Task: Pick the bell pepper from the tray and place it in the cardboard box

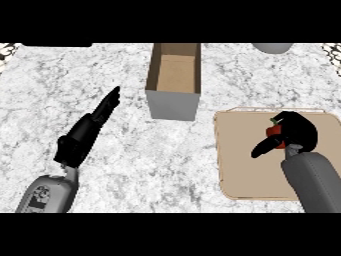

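Observation:
A red bell pepper (274, 131) with a green stem shows on the beige tray (241, 165) at the right, mostly hidden by my right hand (297, 131). That hand curls round the pepper, its thumb reaching down to the left of it. The open cardboard box (174, 75) stands at the top centre, its grey front wall facing me, nothing visible inside. My left hand (92, 125) rests at the left with straight fingers pointing up toward the box and holds nothing.
The tray has a raised rim and handles at its far edge. A grey round object (272, 47) shows at the top right edge. A dark shape (55, 44) lies at the top left. Marble counter stretches between the left hand and the tray.

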{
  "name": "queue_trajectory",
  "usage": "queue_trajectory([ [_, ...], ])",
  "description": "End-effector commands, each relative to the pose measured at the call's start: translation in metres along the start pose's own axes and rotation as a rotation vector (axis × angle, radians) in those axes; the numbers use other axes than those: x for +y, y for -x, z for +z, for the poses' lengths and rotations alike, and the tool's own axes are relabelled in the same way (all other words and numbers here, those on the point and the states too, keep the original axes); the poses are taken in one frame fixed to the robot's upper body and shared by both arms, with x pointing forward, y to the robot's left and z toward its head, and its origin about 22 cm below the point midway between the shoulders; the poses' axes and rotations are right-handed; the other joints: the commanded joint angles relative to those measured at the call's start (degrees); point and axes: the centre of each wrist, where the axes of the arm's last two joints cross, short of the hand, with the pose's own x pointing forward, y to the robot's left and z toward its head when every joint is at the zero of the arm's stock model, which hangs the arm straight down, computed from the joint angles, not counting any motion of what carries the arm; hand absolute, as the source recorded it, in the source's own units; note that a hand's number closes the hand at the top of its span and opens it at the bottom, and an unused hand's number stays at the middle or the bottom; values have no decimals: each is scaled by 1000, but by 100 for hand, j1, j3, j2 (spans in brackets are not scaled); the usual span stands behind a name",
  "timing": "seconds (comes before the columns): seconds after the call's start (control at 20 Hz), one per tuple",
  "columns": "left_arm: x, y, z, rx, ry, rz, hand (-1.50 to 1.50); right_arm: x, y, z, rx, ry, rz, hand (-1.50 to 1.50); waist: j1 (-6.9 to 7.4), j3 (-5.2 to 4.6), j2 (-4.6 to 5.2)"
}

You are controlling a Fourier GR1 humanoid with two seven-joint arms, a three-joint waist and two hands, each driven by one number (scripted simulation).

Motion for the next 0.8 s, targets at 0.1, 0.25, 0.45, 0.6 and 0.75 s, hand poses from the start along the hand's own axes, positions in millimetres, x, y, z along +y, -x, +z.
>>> queue_trajectory([
  [0.1,8,-9,-2,-4,11,-2,0,26,10,-5,-32,22,110,150,23,101,103],
  [0.25,-5,3,1,0,7,-4,0,19,1,3,-49,108,114,150,-3,98,98],
  [0.45,-16,-7,-8,-43,88,9,0,-3,-71,56,-888,9,316,150,727,112,169],
  [0.6,-21,-11,-11,-66,119,2,0,-3,-92,85,-1235,-15,420,150,1140,124,244],
  [0.75,-29,-13,-13,-71,141,12,0,-12,-99,106,-1601,-27,468,150,988,143,215],
])
